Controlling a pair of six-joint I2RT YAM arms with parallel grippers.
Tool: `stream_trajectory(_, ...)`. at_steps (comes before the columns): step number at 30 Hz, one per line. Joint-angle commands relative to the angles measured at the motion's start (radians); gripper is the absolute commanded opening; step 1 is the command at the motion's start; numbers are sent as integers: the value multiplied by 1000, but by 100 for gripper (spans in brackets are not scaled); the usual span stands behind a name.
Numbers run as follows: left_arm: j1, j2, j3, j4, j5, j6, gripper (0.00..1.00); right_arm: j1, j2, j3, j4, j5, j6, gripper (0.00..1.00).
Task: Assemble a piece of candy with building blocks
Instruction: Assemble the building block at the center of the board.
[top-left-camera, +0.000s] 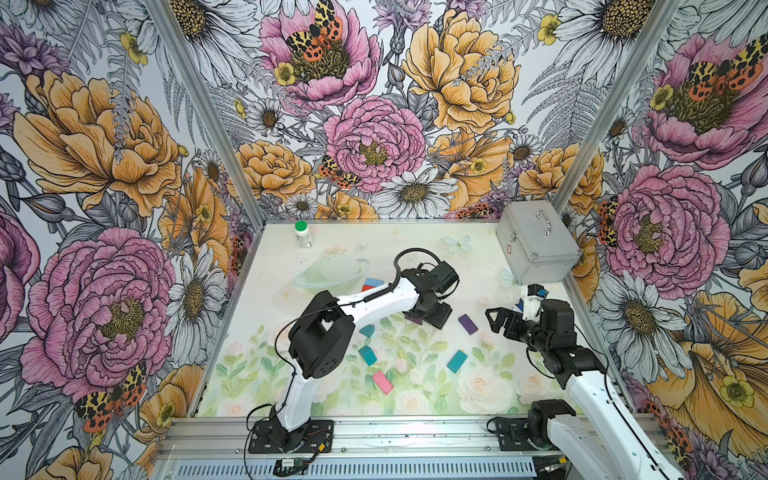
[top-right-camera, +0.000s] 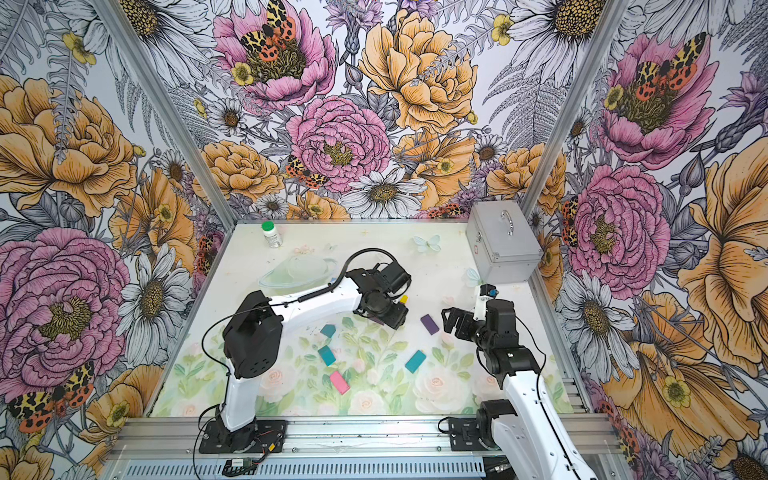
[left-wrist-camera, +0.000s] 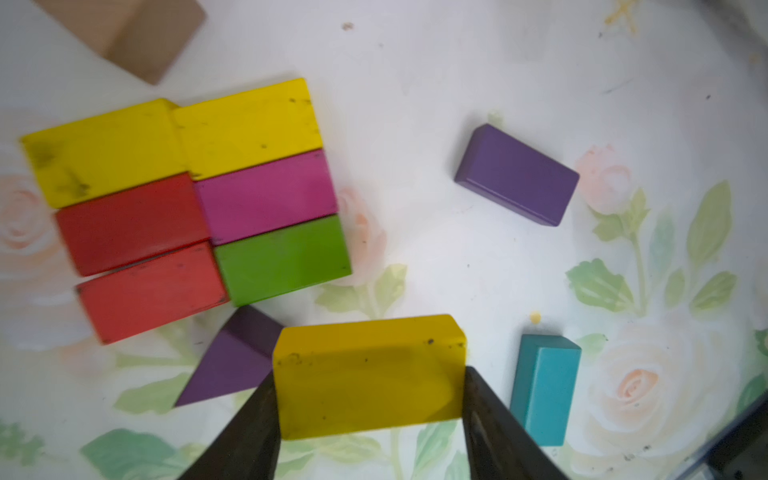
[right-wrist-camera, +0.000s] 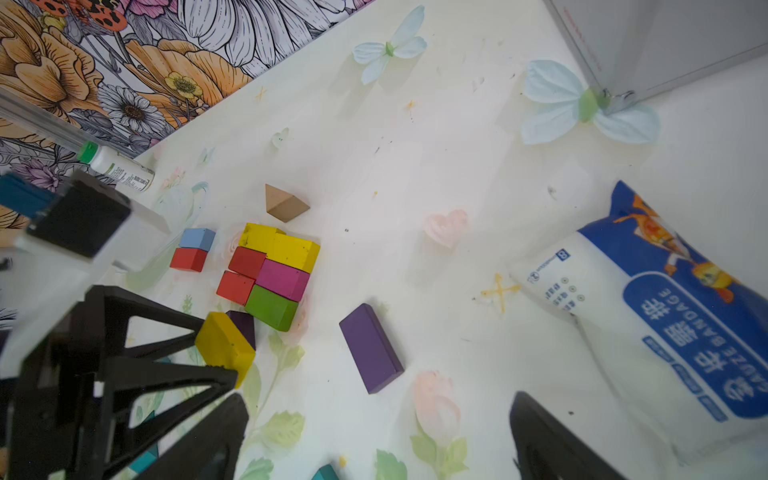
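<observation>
Bricks, counted: three yellow, three red, three teal, and one each of magenta, green, purple, pink and light blue. Triangles: one tan, one purple.

Six of the bricks lie packed in a slab (left-wrist-camera: 191, 199) at mid-table, two columns of three, sides touching. These are two yellow, two red, the magenta (left-wrist-camera: 266, 195) and the green (left-wrist-camera: 282, 257). The tan triangle (right-wrist-camera: 286, 203) sits just behind the slab, apart from it. The third red (right-wrist-camera: 188, 259) touches the light blue (right-wrist-camera: 197, 239), near the slab on the side of the left edge. The purple brick (top-left-camera: 468, 324) lies flat and alone to the right of the slab. The teal bricks (top-left-camera: 367, 355) are scattered over the front half, and the pink (top-left-camera: 382, 382) lies nearest the front edge.

One bottle (top-left-camera: 304, 234) stands in the back left corner and one case (top-left-camera: 536, 245) in the back right. One packet (right-wrist-camera: 673, 316) lies by the right edge.

The left gripper (left-wrist-camera: 369, 374) is clamped on the third yellow (left-wrist-camera: 370, 345) by its short ends, jaws about half apart. That brick hangs beside the purple triangle (left-wrist-camera: 237, 361), near the slab's green corner — whether it touches the table I cannot tell. The right gripper (top-left-camera: 498, 321) hovers over the right side with jaws spread wide, touching nothing.
</observation>
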Motion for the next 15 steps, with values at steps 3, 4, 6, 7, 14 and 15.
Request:
stream_trajectory(3,177,-189,-130,-6,19,37,53,202,129,128,56,42,-82,99)
stream_trajectory(4,202,-204,-148,-5,11,41,53,243,160,149,62,58,-94,99)
stream_trajectory(6,264,-223,-177,-5,-7,56,53,328,233,198,85,76,-117,99)
stream_trajectory(7,292,-223,-185,-4,-13,59,53,360,266,219,98,82,-126,99)
stream_trajectory(14,394,-135,-187,-5,-45,71,53,546,436,289,238,99,-130,99)
stream_trajectory(15,395,-118,-189,-5,-51,69,53,561,455,291,259,95,-126,99)
